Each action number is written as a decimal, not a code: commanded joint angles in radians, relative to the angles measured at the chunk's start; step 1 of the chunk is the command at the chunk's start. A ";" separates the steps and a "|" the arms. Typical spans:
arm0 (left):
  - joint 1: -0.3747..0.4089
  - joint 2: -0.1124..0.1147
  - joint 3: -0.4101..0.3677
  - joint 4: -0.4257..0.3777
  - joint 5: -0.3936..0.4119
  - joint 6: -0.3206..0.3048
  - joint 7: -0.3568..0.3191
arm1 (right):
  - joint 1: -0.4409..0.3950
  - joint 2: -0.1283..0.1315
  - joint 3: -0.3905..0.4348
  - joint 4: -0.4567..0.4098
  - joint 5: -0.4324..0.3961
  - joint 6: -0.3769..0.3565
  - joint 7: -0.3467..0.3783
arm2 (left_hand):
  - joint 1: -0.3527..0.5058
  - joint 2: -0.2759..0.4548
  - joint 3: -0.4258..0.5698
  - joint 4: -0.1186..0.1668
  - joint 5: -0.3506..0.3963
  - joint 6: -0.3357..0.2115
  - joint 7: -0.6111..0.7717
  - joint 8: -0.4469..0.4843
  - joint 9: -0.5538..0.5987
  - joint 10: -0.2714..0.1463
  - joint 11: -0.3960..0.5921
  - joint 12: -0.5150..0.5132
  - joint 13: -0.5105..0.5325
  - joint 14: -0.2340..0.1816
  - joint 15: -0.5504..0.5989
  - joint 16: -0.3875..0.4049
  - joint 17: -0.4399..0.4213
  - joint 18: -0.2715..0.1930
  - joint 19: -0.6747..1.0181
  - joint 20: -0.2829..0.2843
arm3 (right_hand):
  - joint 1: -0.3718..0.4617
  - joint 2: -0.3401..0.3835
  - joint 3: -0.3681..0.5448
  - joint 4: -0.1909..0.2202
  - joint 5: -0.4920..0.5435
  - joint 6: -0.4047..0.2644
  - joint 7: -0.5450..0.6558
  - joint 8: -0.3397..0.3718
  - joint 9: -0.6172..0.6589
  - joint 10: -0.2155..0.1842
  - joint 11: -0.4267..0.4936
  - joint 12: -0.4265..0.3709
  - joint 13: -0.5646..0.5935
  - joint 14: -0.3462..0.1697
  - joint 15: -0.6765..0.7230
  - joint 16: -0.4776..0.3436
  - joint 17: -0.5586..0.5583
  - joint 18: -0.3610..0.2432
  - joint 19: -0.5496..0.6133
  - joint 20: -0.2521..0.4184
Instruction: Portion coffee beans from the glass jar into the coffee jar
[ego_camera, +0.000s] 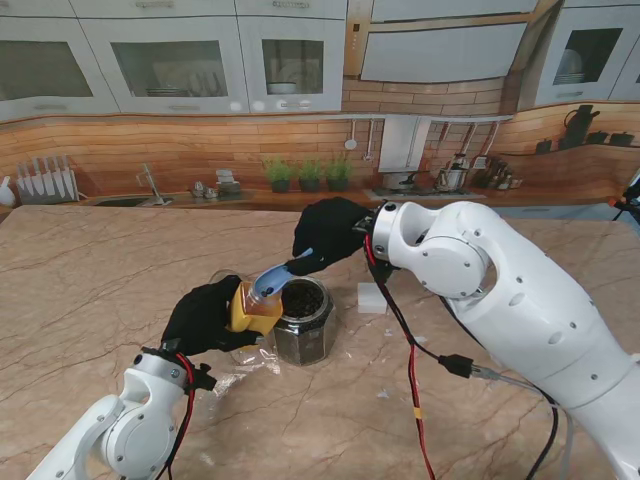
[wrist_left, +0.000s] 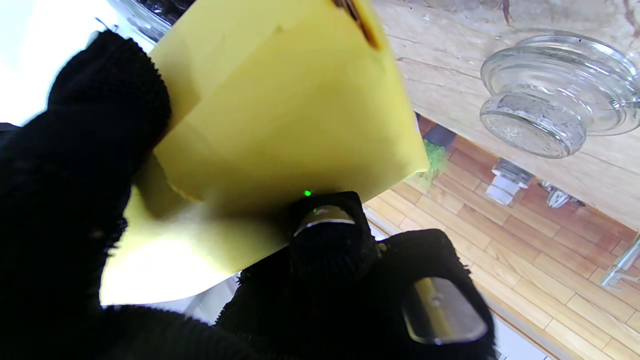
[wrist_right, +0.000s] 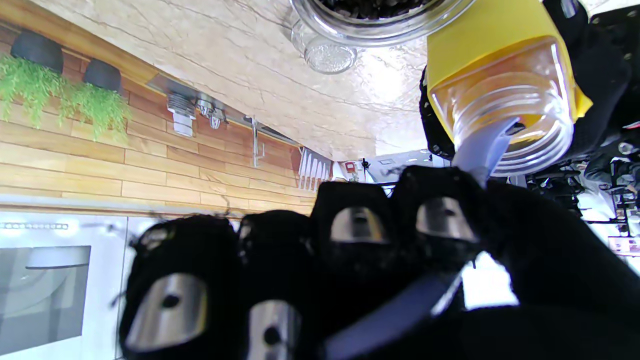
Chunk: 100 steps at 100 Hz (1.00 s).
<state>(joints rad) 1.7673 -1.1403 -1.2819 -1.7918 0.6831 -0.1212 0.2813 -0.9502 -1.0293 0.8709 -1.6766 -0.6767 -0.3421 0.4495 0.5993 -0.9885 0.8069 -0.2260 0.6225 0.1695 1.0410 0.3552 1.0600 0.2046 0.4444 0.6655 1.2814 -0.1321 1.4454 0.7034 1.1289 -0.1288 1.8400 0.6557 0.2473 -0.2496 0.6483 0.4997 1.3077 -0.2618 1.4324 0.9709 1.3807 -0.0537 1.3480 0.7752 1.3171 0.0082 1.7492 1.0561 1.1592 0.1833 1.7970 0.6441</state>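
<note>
A: Left hand (ego_camera: 205, 317), black glove, wrapped around the coffee jar (ego_camera: 254, 310), a small clear jar with a yellow label. Held off the table, tilted so its mouth faces right and away from me.

B: Grip confirmed from the left wrist view: thumb and fingertips (wrist_left: 327, 235) pressed on the yellow label (wrist_left: 280, 105). Right hand?

A: Right hand (ego_camera: 328, 234) curled tight on the handle of a pale blue spoon (ego_camera: 272, 279). Hand sits farther from me than the jars, right of centre.

B: Spoon position?

A: Bowl end at the coffee jar's mouth. Right wrist view shows the blue blade (wrist_right: 482, 147) reaching inside the threaded rim (wrist_right: 505, 125). Whether beans sit on it, cannot tell.

B: The glass jar?

A: Glass jar (ego_camera: 303, 321) stands upright on the marble table (ego_camera: 90, 280), just right of the coffee jar, open, dark beans (ego_camera: 302, 298) nearly to the top. A clear glass lid (wrist_left: 555, 95) lies on the table close by.

B: Anything else?

A: Small white block (ego_camera: 371, 297) on the table to the right of the glass jar, apart from it.
</note>
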 joint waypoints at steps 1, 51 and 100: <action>0.008 -0.004 0.001 -0.007 -0.003 0.000 0.004 | 0.008 -0.005 0.001 0.002 -0.015 -0.016 -0.010 | 0.204 0.176 0.273 0.161 0.115 -0.258 0.226 0.067 0.150 -0.100 0.095 0.074 -0.005 0.074 -0.042 0.003 -0.023 -0.111 0.190 -0.004 | 0.013 0.048 0.029 0.020 0.029 -0.054 0.020 0.010 0.072 0.024 0.045 0.005 0.000 -0.132 0.056 0.000 0.033 -0.072 0.241 0.000; 0.006 -0.006 0.003 -0.003 -0.004 0.008 0.012 | -0.003 -0.008 0.025 -0.003 -0.103 -0.143 -0.094 | 0.205 0.178 0.273 0.162 0.115 -0.257 0.225 0.066 0.150 -0.098 0.096 0.073 -0.005 0.074 -0.041 0.003 -0.022 -0.113 0.191 -0.004 | 0.000 0.053 0.037 0.036 0.027 -0.074 0.016 0.009 0.072 0.006 0.039 0.002 0.001 -0.153 0.051 -0.005 0.033 -0.092 0.227 -0.003; 0.004 -0.008 0.002 0.000 -0.007 0.005 0.018 | -0.024 -0.013 0.044 0.000 -0.223 -0.201 -0.187 | 0.204 0.178 0.271 0.163 0.114 -0.257 0.225 0.067 0.149 -0.097 0.095 0.073 -0.005 0.075 -0.041 0.002 -0.022 -0.110 0.192 -0.005 | -0.008 0.061 0.039 0.048 0.025 -0.097 0.008 0.009 0.072 -0.016 0.032 0.000 0.002 -0.179 0.042 -0.009 0.033 -0.119 0.216 -0.004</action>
<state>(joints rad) 1.7659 -1.1425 -1.2802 -1.7902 0.6791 -0.1166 0.2980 -0.9642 -1.0383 0.9095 -1.6722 -0.8789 -0.5277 0.2846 0.5993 -0.9885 0.8069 -0.2260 0.6225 0.1695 1.0411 0.3552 1.0600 0.2046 0.4444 0.6655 1.2812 -0.1286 1.4454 0.7034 1.1289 -0.1263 1.8404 0.6557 0.2473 -0.2365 0.6485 0.5029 1.3077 -0.2719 1.4324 0.9709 1.3809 -0.0824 1.3481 0.7754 1.3171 -0.0242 1.7492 1.0548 1.1604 0.1470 1.7970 0.6425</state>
